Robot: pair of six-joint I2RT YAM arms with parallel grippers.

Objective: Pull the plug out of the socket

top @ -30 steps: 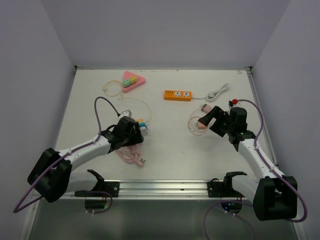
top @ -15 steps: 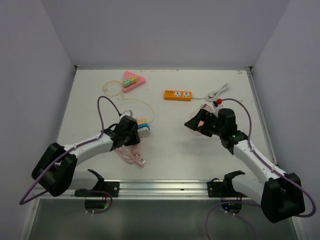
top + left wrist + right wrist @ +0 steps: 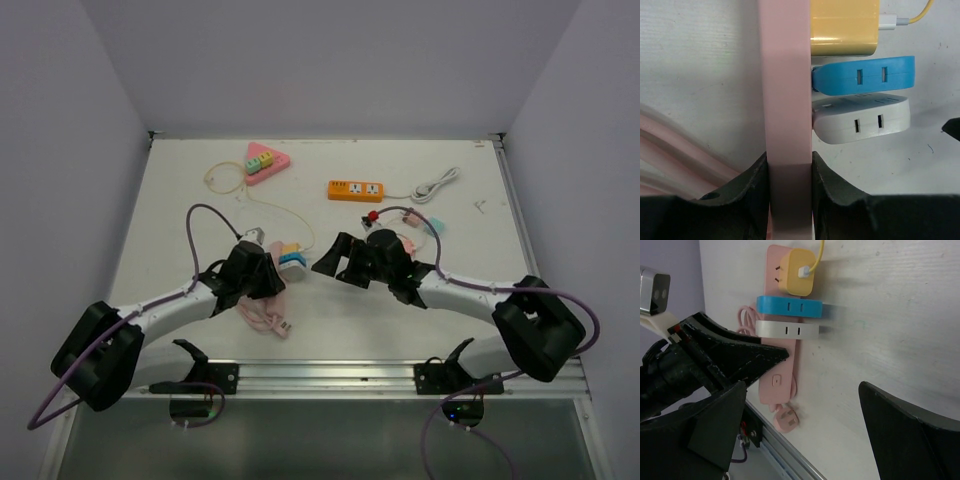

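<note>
A pink power strip (image 3: 787, 75) lies on the white table with three plugs in its right side: a yellow plug (image 3: 842, 27) with a yellow cable, a blue plug (image 3: 865, 75) and a white plug (image 3: 862, 117). My left gripper (image 3: 788, 180) is shut on the strip's near end, its fingers (image 3: 757, 185) pressed on both sides. In the top view it (image 3: 262, 272) sits left of the plugs (image 3: 292, 258). My right gripper (image 3: 330, 262) is open and empty, just right of the plugs. In the right wrist view its jaws (image 3: 802, 405) stand wide apart, facing the strip (image 3: 785, 372) and white plug (image 3: 787, 330).
The strip's pink coiled cable and plug (image 3: 268, 318) lie near the front rail. An orange power strip (image 3: 357, 189) with a white cable (image 3: 437, 182) and a pink triangular socket (image 3: 266, 161) lie at the back. A small pink and teal item (image 3: 418, 232) lies behind my right arm.
My right arm has swung left across the table, from the pink item at the right to just beside the plugs. My left gripper has closed on the strip, shifting slightly.
</note>
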